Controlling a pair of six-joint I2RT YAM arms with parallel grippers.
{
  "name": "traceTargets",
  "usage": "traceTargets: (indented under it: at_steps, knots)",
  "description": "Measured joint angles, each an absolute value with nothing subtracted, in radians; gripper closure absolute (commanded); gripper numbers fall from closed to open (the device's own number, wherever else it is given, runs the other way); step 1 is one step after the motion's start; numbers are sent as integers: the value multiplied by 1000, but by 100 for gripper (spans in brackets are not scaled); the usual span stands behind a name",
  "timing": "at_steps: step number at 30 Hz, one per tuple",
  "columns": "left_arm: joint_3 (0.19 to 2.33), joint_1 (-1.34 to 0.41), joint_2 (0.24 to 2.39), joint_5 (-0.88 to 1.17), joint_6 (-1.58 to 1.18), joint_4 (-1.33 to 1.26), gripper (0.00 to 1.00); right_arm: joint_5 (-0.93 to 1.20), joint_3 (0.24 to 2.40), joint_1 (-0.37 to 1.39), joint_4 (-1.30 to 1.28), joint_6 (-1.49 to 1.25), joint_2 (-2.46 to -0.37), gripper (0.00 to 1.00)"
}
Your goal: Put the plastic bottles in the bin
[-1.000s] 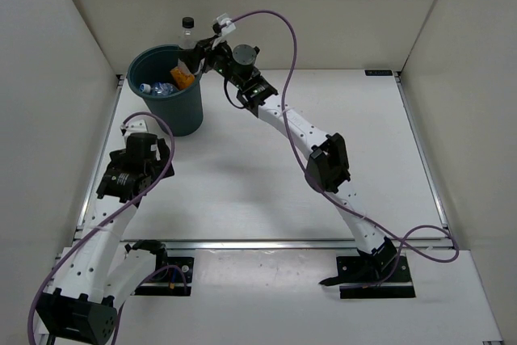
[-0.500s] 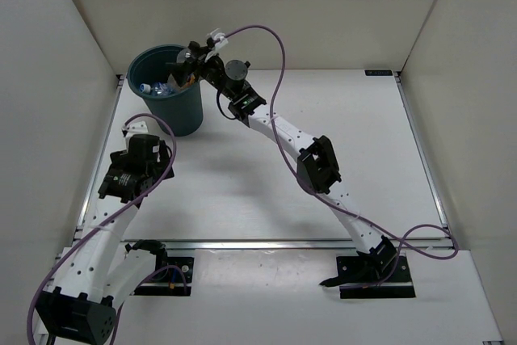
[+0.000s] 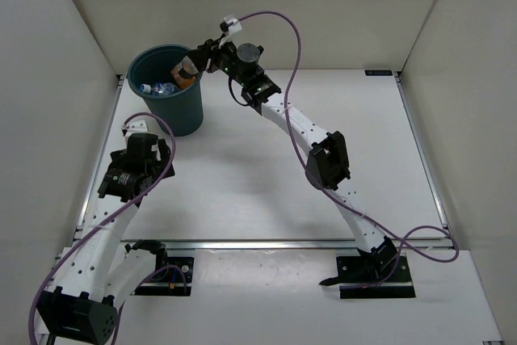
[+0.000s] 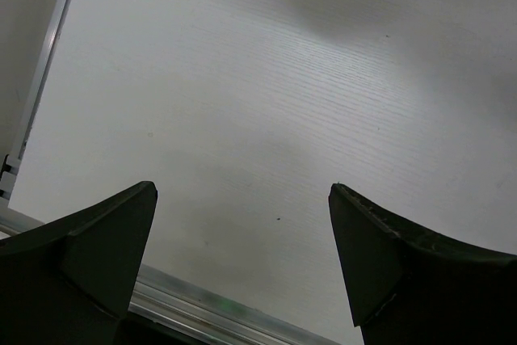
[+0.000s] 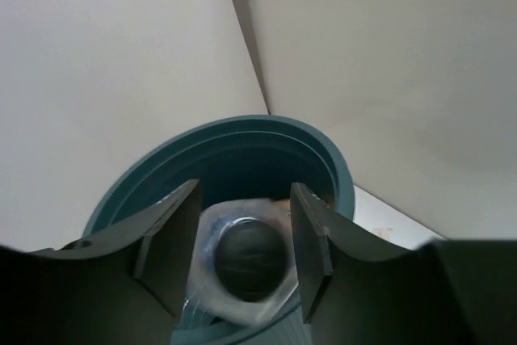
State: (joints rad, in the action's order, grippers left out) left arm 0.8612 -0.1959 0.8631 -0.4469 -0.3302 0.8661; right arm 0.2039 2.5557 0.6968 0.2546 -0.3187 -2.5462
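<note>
- right tool (image 5: 244, 199) clamped on a clear bottle (image 5: 246, 260), seen end-on, just above the mouth of the bin (image 5: 266, 125);
- orange bottle (image 3: 185, 80) and blue-label bottle (image 3: 150, 87) lie inside the bin;
- left tool (image 4: 242, 191) gapes wide, empty, over bare bench (image 4: 283, 78)

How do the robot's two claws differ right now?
The left gripper stands wide open and empty; the right gripper is closed on a clear bottle. The left one looks down on the table; the right one is at the teal bin, with the bottle over its opening. Both have two dark fingers.
</note>
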Motion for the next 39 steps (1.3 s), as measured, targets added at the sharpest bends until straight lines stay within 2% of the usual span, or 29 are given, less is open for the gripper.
traceTargets:
  at_steps: [6,9,13,15,18,20,25,33,36,39]
  knots:
    - [861,-183,863,-441,-332,868,1,201,2556,726,232,-319,-2537,58]
    - [861,-179,863,-430,-333,868,1,208,2556,742,245,-348,-2537,53]
    - [861,-178,875,-426,-334,866,1,229,2566,761,267,-363,-2551,40]
    - [861,-179,889,-425,-333,863,1,232,2566,765,258,-360,-2553,39]
    - [862,-188,904,-421,-332,859,1,256,2571,760,243,-372,-2553,23]
    - [866,-192,908,-417,-332,859,1,272,2585,746,212,-371,-2551,1]
    - [907,-202,913,-404,-330,847,1,281,2588,678,14,-315,-2466,1]
    - [952,-212,937,-346,-332,826,1,74,2534,450,-649,-342,-2102,1]
    - [964,-212,970,-293,-341,814,1,-114,2301,352,-873,-360,-1919,0]
    - [980,-210,1025,-235,-354,788,1,-276,1901,360,-990,-382,-1739,1]
